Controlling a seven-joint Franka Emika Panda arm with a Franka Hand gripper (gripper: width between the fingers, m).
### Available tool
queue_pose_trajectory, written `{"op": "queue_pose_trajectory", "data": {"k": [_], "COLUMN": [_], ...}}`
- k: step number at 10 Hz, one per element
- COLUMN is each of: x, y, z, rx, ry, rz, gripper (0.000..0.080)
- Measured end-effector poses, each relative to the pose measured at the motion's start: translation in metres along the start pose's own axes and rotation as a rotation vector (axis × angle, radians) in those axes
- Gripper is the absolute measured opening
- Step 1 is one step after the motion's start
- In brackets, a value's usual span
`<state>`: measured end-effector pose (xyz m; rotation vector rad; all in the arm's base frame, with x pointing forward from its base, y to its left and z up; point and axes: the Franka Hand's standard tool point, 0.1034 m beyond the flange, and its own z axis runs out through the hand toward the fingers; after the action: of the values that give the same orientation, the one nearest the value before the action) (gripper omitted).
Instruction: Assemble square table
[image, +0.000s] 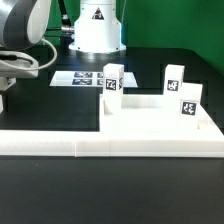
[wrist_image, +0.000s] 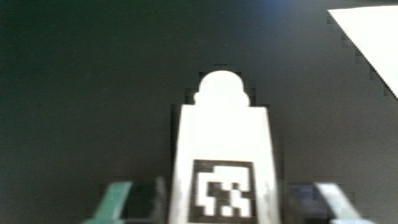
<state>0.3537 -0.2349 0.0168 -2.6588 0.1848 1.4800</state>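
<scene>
No bin or box holds anything here. My end effector (wrist_image: 217, 200) has a finger on each side of a white table leg (wrist_image: 221, 140); whether the pads press it I cannot tell. In the exterior view my wrist is cut off at the left edge. The square tabletop (image: 160, 118) lies on the dark bench (image: 110, 185) behind the long white wall (image: 100, 143); three tagged legs (image: 112, 82) stand at it. The marker board (image: 80, 77) lies beyond.

Bright even light, both views soft, low-resolution, slightly blurred
</scene>
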Motion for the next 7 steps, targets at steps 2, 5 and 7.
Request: {"op": "queue_pose_trajectory", "data": {"k": [2,5,7], "x": [0.000,0.000,-0.008], "y": [0.000,0.000,-0.021], "z": [0.000,0.000,-0.038], "rx": [0.000,0.000,-0.018], "ry": [0.000,0.000,0.050], "rz": [0.000,0.000,-0.033], "gripper": [0.0287,0.0287,0.0288]}}
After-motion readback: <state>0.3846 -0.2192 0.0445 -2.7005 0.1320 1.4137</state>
